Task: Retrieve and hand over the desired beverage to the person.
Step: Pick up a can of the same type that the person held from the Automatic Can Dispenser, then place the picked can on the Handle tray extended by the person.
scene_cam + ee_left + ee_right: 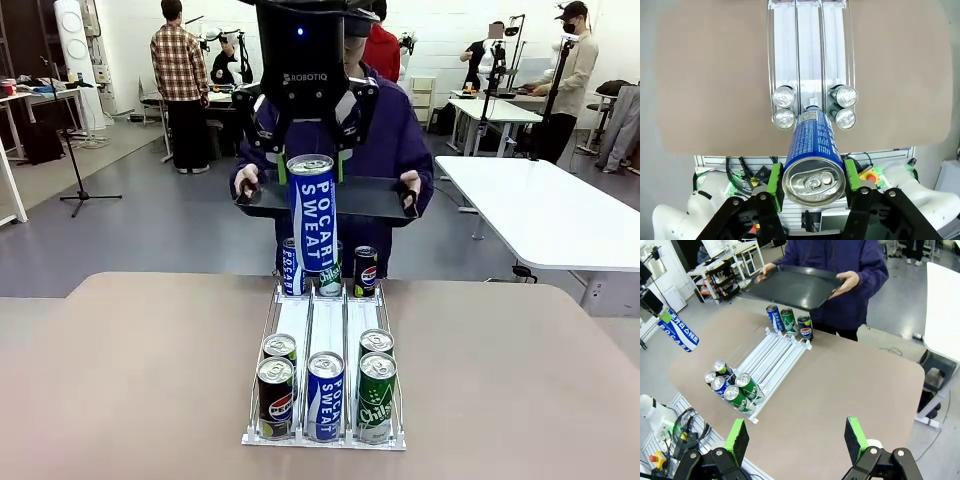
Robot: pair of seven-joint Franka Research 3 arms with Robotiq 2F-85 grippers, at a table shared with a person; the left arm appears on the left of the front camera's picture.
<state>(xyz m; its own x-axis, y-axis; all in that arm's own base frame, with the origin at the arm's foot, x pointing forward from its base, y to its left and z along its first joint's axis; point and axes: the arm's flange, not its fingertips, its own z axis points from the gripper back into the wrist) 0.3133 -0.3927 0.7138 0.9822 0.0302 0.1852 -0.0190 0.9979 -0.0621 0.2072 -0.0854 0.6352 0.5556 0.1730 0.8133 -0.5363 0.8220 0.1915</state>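
1. Front view puts the table (520,380) first: a flat, matte tan slab with rounded corners.
2. At its far edge stands the person (400,135) in a soft dark purple-navy jacket, with one hand at each end of a tray.
3. The tray (370,200) is a thin, smooth black rectangle, held level above the far end of the rack.
4. The rack (312,320) is a white three-lane chute with thin metal rails, running lengthwise down the middle of the table.
5. The left gripper (813,176) is black with green pads and is clamped on the tall can, one pad on each side just below the rim.
6. The right gripper (797,436) hangs above the table's near side with its jaws spread wide and nothing between the pads.
7. The tall can (313,220) is a slim blue cylinder with white Pocari Sweat lettering and a silver pull-tab top. It is held upright in the air above the rack's near end, in front of the tray.
8. Five short glossy cans (325,395) cluster at the rack's near end, and three more (330,272) stand at its far end.
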